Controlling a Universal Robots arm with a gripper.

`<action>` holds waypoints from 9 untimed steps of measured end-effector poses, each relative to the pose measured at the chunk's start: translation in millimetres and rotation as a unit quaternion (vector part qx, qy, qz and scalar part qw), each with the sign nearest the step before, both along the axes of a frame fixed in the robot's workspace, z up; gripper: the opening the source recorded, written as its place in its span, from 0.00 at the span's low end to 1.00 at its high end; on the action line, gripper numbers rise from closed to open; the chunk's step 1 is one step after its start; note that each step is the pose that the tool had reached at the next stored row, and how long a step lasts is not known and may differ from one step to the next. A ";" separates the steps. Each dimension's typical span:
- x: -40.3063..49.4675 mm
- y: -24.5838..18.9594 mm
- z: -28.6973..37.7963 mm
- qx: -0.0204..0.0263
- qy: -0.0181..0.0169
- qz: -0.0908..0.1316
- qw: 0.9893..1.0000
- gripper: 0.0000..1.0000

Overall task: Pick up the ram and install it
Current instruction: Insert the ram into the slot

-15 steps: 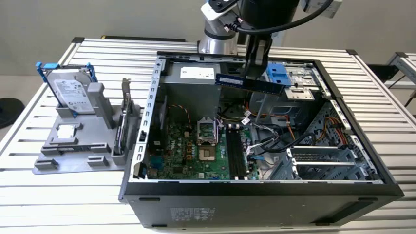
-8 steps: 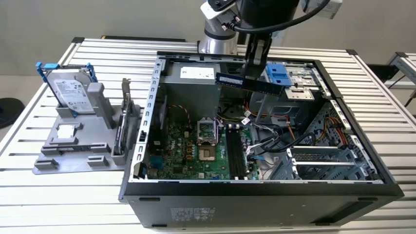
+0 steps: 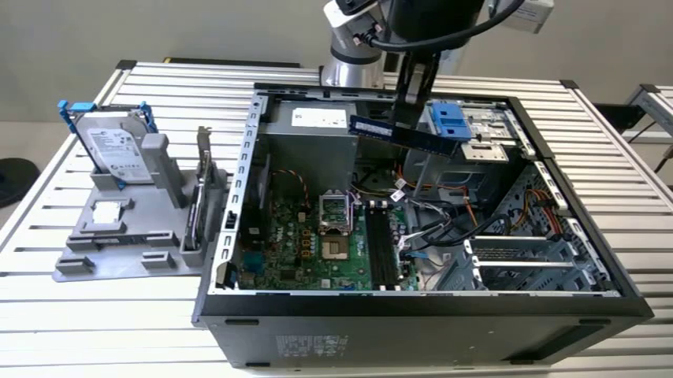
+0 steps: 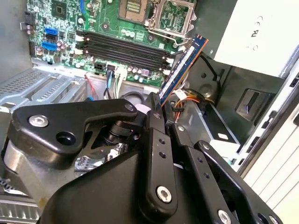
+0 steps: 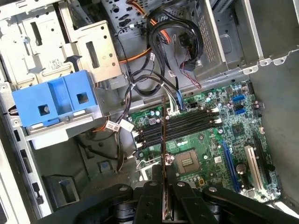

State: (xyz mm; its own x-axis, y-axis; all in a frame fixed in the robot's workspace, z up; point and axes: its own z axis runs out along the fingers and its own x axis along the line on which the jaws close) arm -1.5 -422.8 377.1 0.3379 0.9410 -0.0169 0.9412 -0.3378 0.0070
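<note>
Okay, my gripper (image 3: 410, 118) has its jaws clamped on the ram (image 3: 379, 127), which sticks out from between them, tilted. I see it hanging over the open case (image 3: 421, 331) near its far edge, beside the blue bracket (image 3: 447, 118), well above the motherboard (image 3: 305, 236) and its memory slots (image 3: 384, 252).

I see arm (image 3: 351, 69) coming down from above, wrist vertical, gripper (image 3: 410, 115) pointing down, pinched tight on ram (image 3: 405, 134).
</note>
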 end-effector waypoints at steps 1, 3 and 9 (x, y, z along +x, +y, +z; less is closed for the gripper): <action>0.0 0.0 0.0 0.000 0.000 -0.004 1.000 0.00; 0.0 0.0 0.0 0.000 0.000 -0.012 1.000 0.00; 0.0 0.0 0.0 0.000 0.000 -0.034 0.999 0.00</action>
State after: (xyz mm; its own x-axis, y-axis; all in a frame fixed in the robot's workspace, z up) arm -1.5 -422.8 377.1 0.4017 0.9156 -0.0172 0.9158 -0.4017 0.0063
